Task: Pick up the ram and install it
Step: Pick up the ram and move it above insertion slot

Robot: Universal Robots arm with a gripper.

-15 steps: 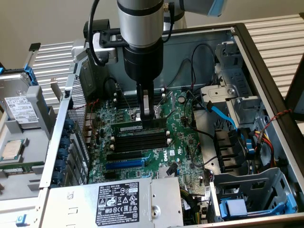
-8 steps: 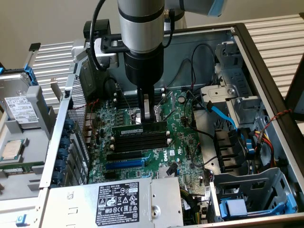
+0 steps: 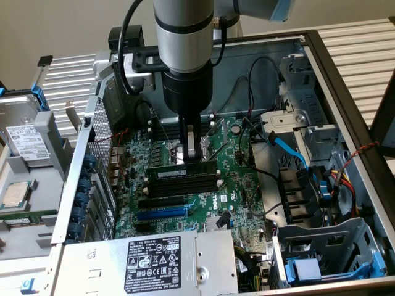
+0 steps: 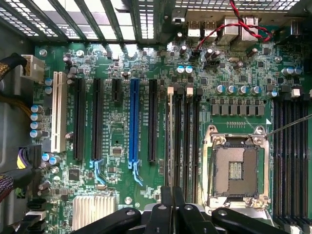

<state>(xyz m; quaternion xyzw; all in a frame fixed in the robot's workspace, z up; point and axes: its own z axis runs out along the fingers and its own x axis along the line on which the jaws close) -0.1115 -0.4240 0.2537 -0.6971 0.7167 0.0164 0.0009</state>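
At the memory slots: we see the ram standing on edge on the outermost of the black memory slots, on the side nearest the blue expansion slot.
Hand: the gripper comes straight down from the arm, and its fingers are pinched together on the ram's upper edge, near the middle of its length.
Wrist view: we look along the closed gripper. The ram shows edge-on as a thin pale line beside the empty memory slots, with the processor socket further off on their far side.
Long axis: it runs level, from the exterior view's left to its right, parallel to the slots. The labelled face turns toward the blue expansion slot.
Seating: we cannot tell whether the end clips have closed.
Handling, our judgement: it is light, stiff and thin. It is fragile at the chips and at the contact edge, and it would not take bending or twisting.
Where to hold, our judgement: on the two flat faces at the top edge and mid-length, so it hangs balanced with the contact edge free.
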